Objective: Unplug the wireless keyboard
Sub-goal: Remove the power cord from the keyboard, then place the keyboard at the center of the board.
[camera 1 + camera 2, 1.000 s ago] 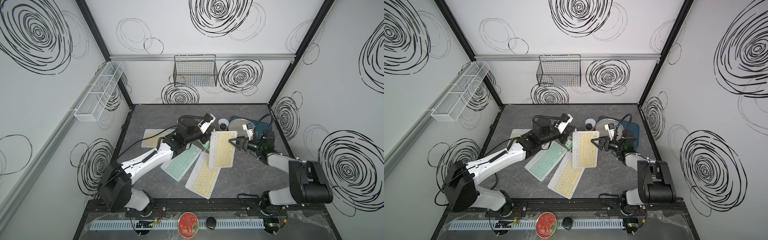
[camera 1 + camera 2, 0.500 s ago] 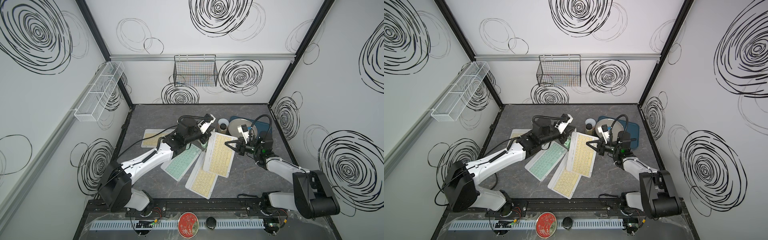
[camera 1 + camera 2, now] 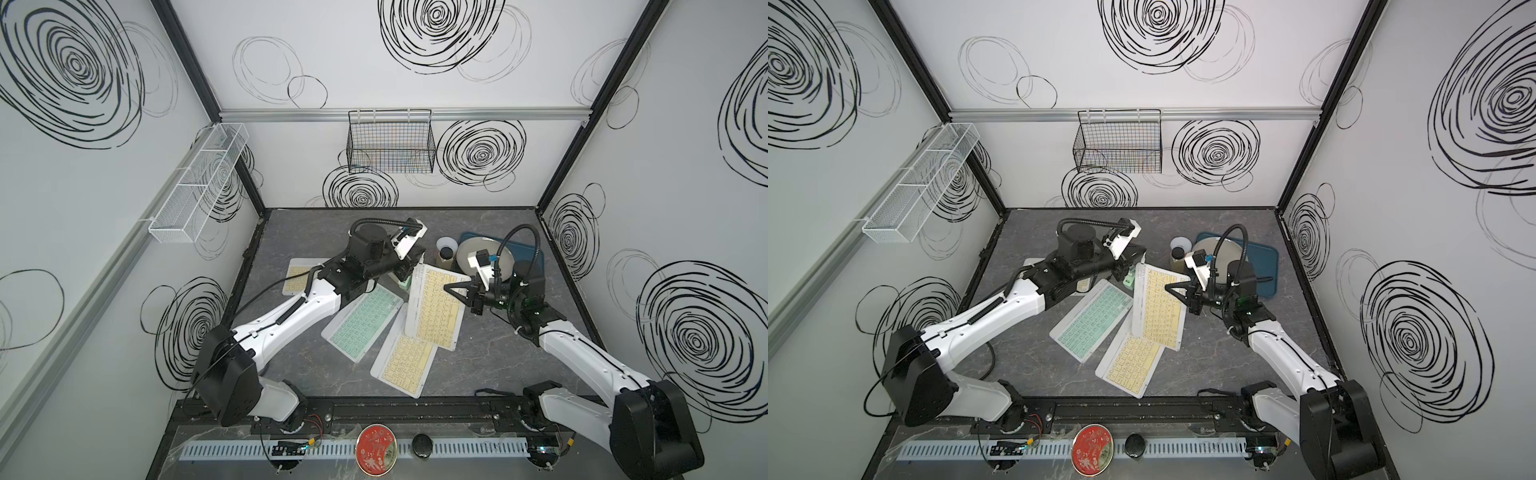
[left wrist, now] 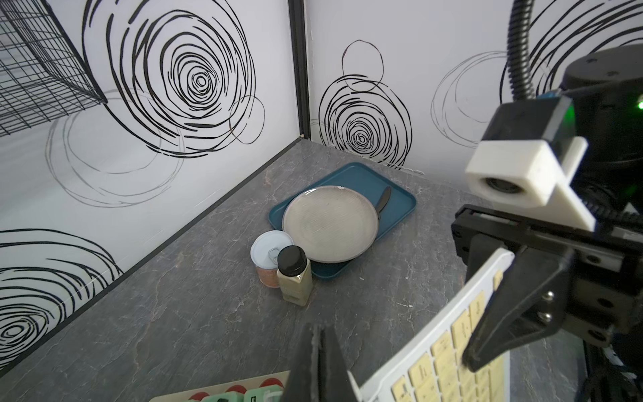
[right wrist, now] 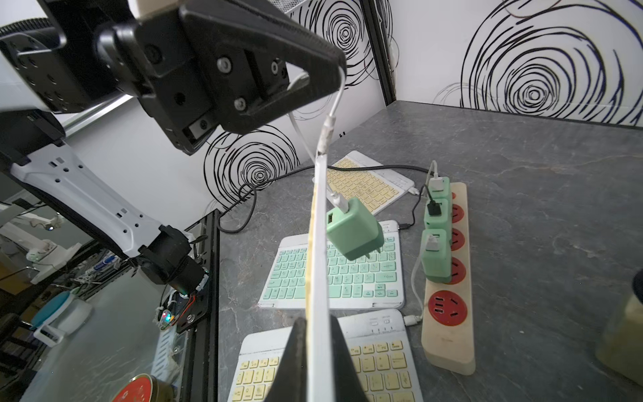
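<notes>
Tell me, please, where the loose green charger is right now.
In the right wrist view the green charger dangles on its white cable beside the lifted yellow keyboard, over the green keyboard.

White arms (image 3: 291, 316), black joints (image 3: 226, 386), ribbed cables (image 3: 519, 232)

The worktop (image 4: 195, 313) is matt grey with stone-like veins. The plate (image 4: 330, 224) looks like dull, finely ridged ceramic. Under the plate is a smooth blue plastic tray (image 4: 400, 202), and the can (image 4: 271, 245) beside the plate has a shiny metal lid. The keyboard (image 3: 434, 303) is smooth white plastic, its cable (image 5: 327, 130) glossy white, the charger (image 5: 355, 229) matt green plastic, and the basket (image 3: 390, 145) black wire.
</notes>
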Available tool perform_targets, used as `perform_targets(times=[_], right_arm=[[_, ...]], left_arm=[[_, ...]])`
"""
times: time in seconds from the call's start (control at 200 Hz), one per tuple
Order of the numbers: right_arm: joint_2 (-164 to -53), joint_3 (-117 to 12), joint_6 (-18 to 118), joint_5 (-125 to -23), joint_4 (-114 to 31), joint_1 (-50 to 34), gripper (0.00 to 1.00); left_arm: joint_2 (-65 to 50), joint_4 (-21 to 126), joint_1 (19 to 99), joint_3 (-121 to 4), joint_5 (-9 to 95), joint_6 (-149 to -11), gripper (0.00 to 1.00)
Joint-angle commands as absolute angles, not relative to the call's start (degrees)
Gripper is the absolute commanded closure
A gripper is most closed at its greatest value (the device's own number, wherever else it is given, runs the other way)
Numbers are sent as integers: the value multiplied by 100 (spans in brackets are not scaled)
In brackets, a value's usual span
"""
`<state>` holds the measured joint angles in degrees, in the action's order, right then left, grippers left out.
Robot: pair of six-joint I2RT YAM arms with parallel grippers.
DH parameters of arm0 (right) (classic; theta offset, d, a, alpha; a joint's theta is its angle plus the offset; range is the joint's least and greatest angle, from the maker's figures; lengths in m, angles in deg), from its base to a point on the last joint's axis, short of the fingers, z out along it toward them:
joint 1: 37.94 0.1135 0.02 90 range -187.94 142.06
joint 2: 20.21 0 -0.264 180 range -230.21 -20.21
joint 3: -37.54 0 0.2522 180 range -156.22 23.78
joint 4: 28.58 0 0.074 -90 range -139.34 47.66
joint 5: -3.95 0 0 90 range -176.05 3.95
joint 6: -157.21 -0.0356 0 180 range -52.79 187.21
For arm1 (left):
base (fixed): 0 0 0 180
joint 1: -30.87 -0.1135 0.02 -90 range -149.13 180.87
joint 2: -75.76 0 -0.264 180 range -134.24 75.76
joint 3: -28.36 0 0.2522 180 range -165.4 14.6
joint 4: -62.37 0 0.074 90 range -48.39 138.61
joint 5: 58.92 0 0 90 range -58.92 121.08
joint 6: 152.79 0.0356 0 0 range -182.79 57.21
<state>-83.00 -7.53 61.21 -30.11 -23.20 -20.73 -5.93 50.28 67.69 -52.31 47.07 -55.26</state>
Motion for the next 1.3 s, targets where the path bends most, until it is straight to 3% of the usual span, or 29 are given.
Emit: perform_targets(times=[0.0, 0.345, 0.58, 0.771, 0.991, 1.291], right_arm=[[-8347, -824, 6627, -2758, -3372, -1907, 100], [-8615, -1026, 6702, -2763, -3698, -1966, 100], [-8322, -1014, 6331, -3012, -3709, -2117, 100], [-7851, -718, 5564, -2833, -3577, -2711, 100], [-7268, -267, 4604, -3708, -3632, -2801, 100], [-6549, -114, 3928, -4080, -4658, -2860, 100]], left_arm=[[-237, 5881, 6677, -5634, 4351, -5451, 100], [285, 6716, 6699, -5159, 4048, -5499, 100], [197, 6458, 6740, -5296, 3983, -5527, 100], [-1, 6234, 7113, -5474, 3294, -5948, 100], [-114, 6406, 7883, -5189, 2295, -6136, 100], [-559, 7015, 8198, -4881, 2364, -6362, 100]])
